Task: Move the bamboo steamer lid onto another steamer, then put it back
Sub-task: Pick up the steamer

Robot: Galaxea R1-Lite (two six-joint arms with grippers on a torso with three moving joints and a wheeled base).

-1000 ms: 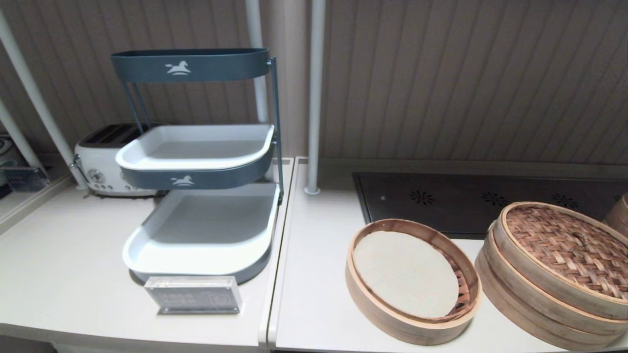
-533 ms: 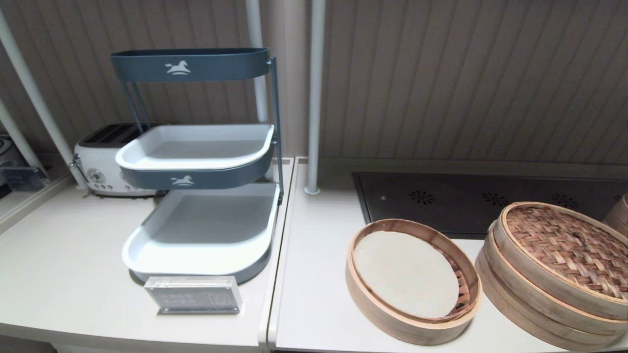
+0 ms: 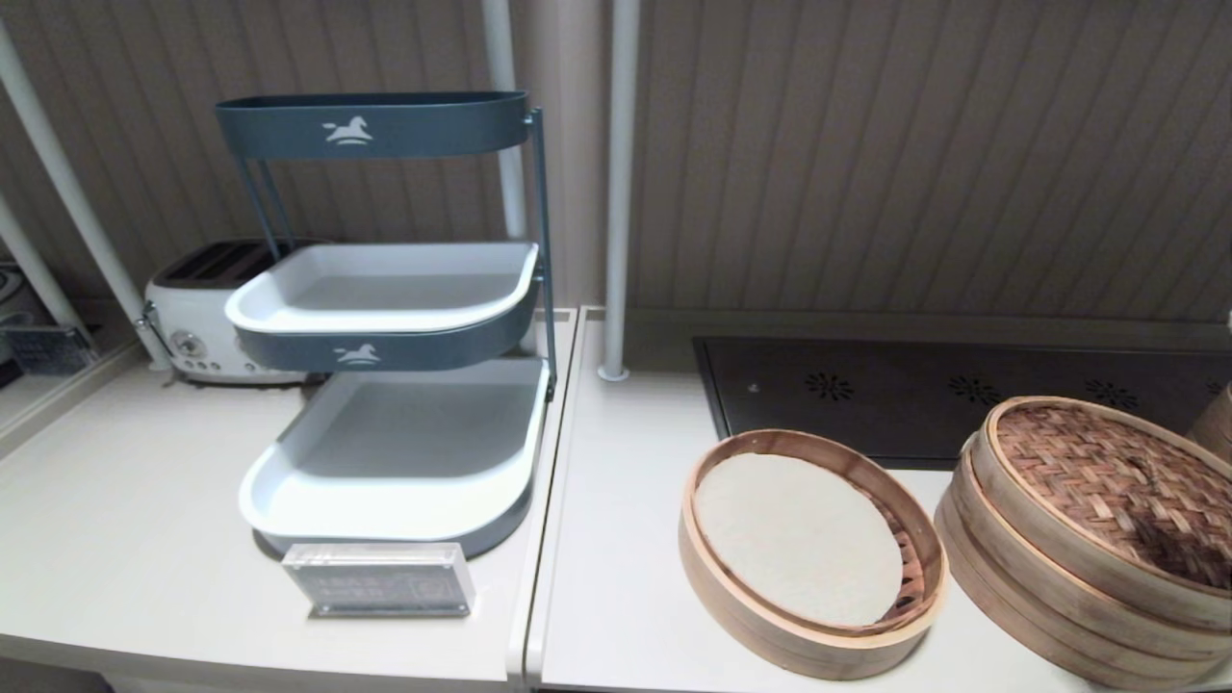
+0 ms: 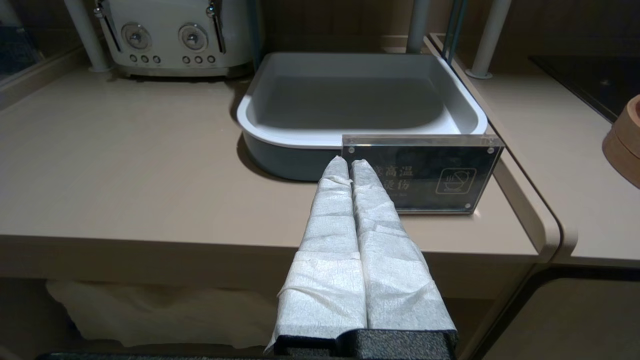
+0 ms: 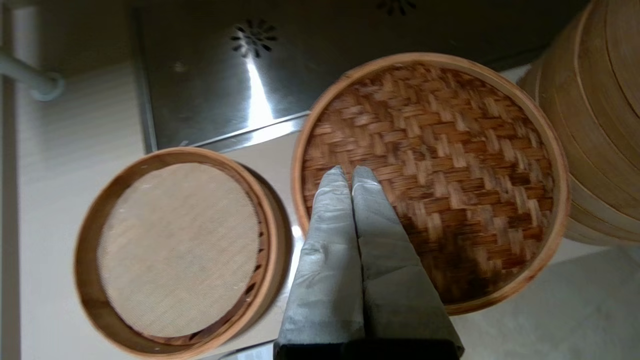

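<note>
The bamboo steamer lid (image 3: 1107, 481), with a pale rim and a reddish woven top, lies on top of another steamer (image 3: 1001, 577) of stacked pale rings at the right of the counter. The right wrist view shows the lid (image 5: 450, 165) from above. My right gripper (image 5: 351, 171) hangs over it near its rim, shut and holding nothing. It is out of the head view. To the left stands an open steamer basket (image 3: 717, 577) with a white round liner, uncovered. My left gripper (image 4: 348, 162) is shut and empty at the front edge of the left counter.
A taller steamer stack (image 5: 600, 100) stands right of the lid. A dark perforated panel (image 3: 914, 395) lies behind the baskets. On the left counter are a three-tier tray rack (image 3: 385, 481), a white toaster (image 3: 197, 327) and an acrylic sign (image 4: 422, 172). White poles (image 3: 616, 192) rise at the back.
A dark shadow has come onto the near right part of the woven lid. The baskets and the left counter look the same.
</note>
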